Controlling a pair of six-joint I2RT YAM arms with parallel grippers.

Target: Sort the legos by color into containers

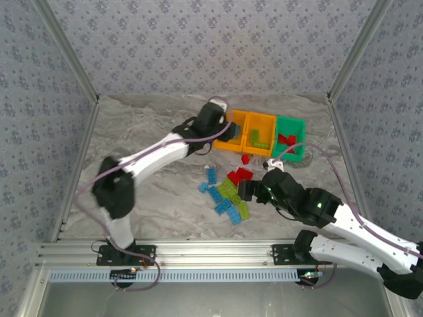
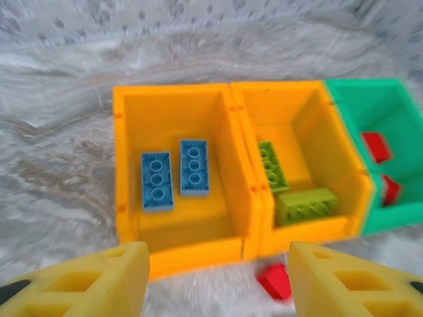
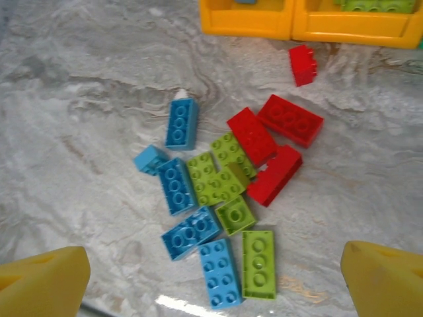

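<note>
1. Yellow fingers [image 2: 79, 287] of our left gripper [image 2: 215, 271] are closest to us. They are partly open with nothing between them. This gripper hangs near the left bin [image 2: 172, 99].
2. Our right gripper [image 3: 215, 264] is spread wide and grips nothing. It hangs by the pile [image 3: 225, 191] of loose bricks.
3. We see three bins [image 1: 261, 115] joined in a row at the far side of the table [image 3: 79, 132].
   - The left bin is orange, with two blue bricks [image 2: 157, 180] lying flat side by side.
   - The middle bin [image 2: 277, 91] is orange, with two lime bricks [image 2: 305, 205].
   - The green bin [image 2: 370, 89] holds red bricks [image 2: 375, 145].
4. The pile lies on the table, between the bins and our arms. From the right wrist we see blue ones on the left, lime in the middle and red on the right. Many of them touch.
5. One small red brick [image 3: 302, 64] lies alone, just in front of the orange bins.
6. The table is grey and white with swirls like stone. The walls [image 1: 211, 46] are grey with a small dotted pattern. A metal rail [image 1: 211, 254] runs along the near edge.
</note>
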